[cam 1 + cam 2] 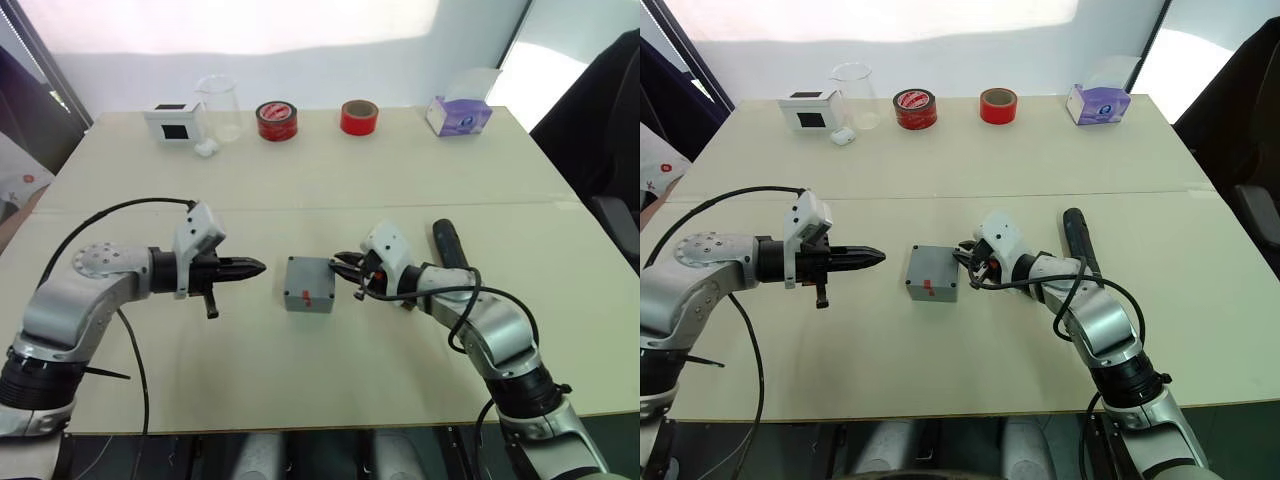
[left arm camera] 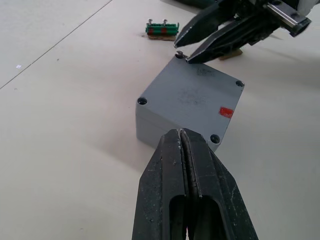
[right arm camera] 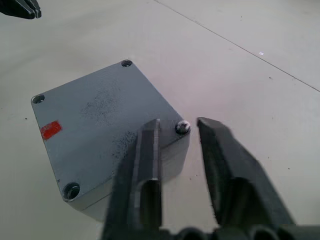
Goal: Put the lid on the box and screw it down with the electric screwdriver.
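The gray box sits mid-table with the lid lying on top of it, a red mark on the lid's surface. My left gripper is shut and empty, pointing at the box from its left with a short gap between them. At the box's far right corner my right gripper is open, its fingers on either side of a small screw standing in that corner hole. The other corner holes look empty. The black electric screwdriver lies on the table just beyond my right forearm.
Along the back edge stand a white box with a black panel, a clear beaker, two red tape rolls and a purple tissue box. A small green terminal block lies near the right gripper.
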Robot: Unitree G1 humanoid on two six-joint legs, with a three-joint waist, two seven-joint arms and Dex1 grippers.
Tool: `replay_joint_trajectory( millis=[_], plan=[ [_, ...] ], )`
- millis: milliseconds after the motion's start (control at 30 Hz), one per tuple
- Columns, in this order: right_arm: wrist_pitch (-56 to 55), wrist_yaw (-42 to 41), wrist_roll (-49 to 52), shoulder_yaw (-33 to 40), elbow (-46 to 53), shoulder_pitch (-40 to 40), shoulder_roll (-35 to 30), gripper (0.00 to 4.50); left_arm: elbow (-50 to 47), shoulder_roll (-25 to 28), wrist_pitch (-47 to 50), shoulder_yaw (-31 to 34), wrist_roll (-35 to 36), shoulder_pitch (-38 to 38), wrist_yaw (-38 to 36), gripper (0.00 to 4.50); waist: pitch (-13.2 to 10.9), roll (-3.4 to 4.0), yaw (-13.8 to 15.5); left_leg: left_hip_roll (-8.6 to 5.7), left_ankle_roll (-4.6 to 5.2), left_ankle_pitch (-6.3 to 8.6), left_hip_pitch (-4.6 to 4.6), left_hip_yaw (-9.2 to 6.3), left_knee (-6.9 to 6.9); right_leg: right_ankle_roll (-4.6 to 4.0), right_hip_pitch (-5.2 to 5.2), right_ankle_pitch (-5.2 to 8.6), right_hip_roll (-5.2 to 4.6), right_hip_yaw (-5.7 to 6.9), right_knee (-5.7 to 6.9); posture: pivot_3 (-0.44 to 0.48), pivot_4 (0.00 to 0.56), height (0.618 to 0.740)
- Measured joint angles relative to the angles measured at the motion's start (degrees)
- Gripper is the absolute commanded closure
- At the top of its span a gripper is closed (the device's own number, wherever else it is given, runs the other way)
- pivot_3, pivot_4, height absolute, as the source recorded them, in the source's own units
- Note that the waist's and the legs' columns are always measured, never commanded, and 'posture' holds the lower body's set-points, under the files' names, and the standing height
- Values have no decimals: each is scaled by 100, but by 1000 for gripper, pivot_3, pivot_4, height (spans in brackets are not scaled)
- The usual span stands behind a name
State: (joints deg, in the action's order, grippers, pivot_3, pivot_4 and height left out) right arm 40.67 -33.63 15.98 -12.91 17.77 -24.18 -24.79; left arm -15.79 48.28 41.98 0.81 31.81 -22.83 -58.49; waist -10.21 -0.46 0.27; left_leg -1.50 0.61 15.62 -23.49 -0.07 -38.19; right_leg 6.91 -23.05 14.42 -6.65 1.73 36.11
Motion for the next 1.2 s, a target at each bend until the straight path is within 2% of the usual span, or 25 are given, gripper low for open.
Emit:
replay_joint_trajectory(
  millis=[100,267,367,433,500,600,633,733,767,867,1000,1200],
  plan=[
    [17,21,-1,25,0,-1,1,1117,-1,-34,11,-2,3,0,9,4500,0,0,1,0,0,0,0,0,0,0,0,0,0,0,0,0,150,740],
    [266,22,179,329,45,-68,-16,1117,-2,-123,26,-3,15,-21,14,4500,0,0,9,0,0,0,0,0,0,0,0,0,0,0,0,0,150,740],
    [789,225,525,1014,241,-253,-31,1117,0,-203,38,-12,66,-180,-3,4500,0,0,40,0,-1,-1,-1,0,0,0,1,0,-1,0,1,0,150,740],
    [1462,305,911,1735,339,-582,-370,500,-26,-241,35,-68,128,-460,-56,4500,-1,1,59,-4,-2,-1,-3,-1,-3,0,3,-1,-5,1,0,0,150,740],
    [1875,287,1106,2197,348,-833,-762,92,-90,-252,14,-163,134,-587,-124,4500,-1,1,46,-5,-1,0,-2,0,-2,0,4,-1,-7,0,-3,0,150,740],
    [2758,291,1364,2564,205,-1271,-1288,92,-181,-358,-44,-430,126,-780,-263,4500,-2,3,31,-4,-1,-1,-2,2,0,0,2,-1,-6,0,-3,0,150,740],
    [3547,307,1459,2700,-34,-1670,-1507,92,-278,-441,-91,-592,132,-921,-345,4500,-2,3,15,-1,0,-1,-2,5,1,-1,-1,-1,-5,-1,-2,0,150,740],
    [4881,166,1682,2271,-569,-2080,-2514,92,-379,-456,-342,-885,2,-1117,-560,4500,-3,8,8,2,1,-1,-2,8,11,-7,-3,3,-3,-2,-8,0,150,740],
    [5036,79,1704,1998,-691,-2062,-2869,92,-372,-447,-438,-961,-91,-1118,-629,4500,-4,10,10,3,2,0,-6,10,9,-9,-5,4,-3,-3,-9,0,150,740],
    [5143,-219,1832,1465,-970,-2028,-3327,92,-357,-449,-620,-1188,-271,-1117,-776,4500,-6,12,-21,2,2,0,-8,16,9,-8,-9,4,-5,-6,-9,0,150,740],
    [5144,-545,1876,898,-1675,-2072,-3647,92,-358,-461,-812,-1355,-421,-1112,-913,4500,-6,11,-55,2,2,0,-9,16,7,-8,-9,4,-5,-6,-8,0,150,740],
    [4803,-1201,1662,-317,-2632,-2615,-3677,92,-393,-540,-879,-1362,-516,-1067,-900,4500,-7,12,-105,3,3,0,-13,15,7,-7,-17,4,-3,-6,-8,0,150,740]
  ],
)
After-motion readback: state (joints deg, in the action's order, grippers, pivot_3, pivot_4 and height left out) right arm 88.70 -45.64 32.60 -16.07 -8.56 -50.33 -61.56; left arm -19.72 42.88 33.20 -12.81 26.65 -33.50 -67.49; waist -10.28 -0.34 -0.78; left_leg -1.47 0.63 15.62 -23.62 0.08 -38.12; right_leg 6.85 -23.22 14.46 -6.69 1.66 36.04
